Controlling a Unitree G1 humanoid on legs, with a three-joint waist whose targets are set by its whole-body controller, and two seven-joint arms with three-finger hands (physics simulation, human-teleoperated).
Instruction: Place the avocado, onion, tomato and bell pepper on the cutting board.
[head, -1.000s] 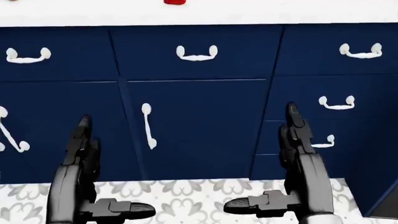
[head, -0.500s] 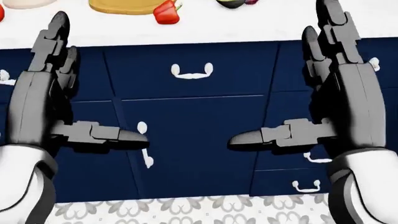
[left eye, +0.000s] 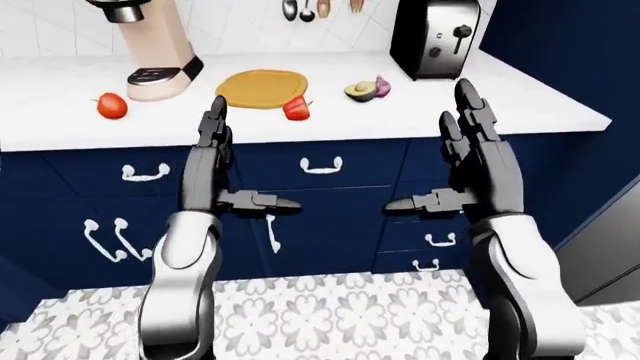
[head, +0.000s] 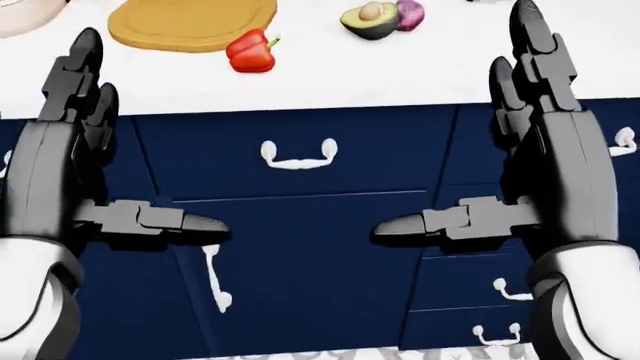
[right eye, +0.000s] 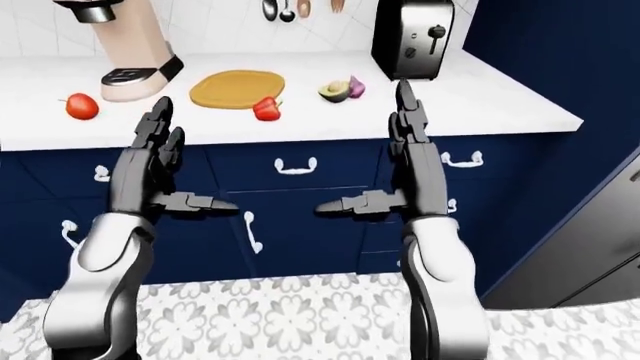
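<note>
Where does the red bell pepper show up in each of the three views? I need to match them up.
Left-eye view: bell pepper upper centre, on the white counter.
Head view: bell pepper near the top, left of centre.
Right-eye view: bell pepper upper left of centre.
Shared landmark: the cutting board, just up and left of the pepper, which touches or overlaps its lower right edge.

A white counter (left eye: 330, 120) ran above both raised hands. Above the left hand (left eye: 210, 161) lay the cutting board (left eye: 260, 88), bell pepper (left eye: 296, 109) touching its edge; tomato (left eye: 112, 106) and coffee machine (left eye: 150, 45) beyond. Avocado (left eye: 359, 91), onion (left eye: 381, 85) and toaster (left eye: 435, 37) stood nearer the right hand (left eye: 475, 161).
</note>
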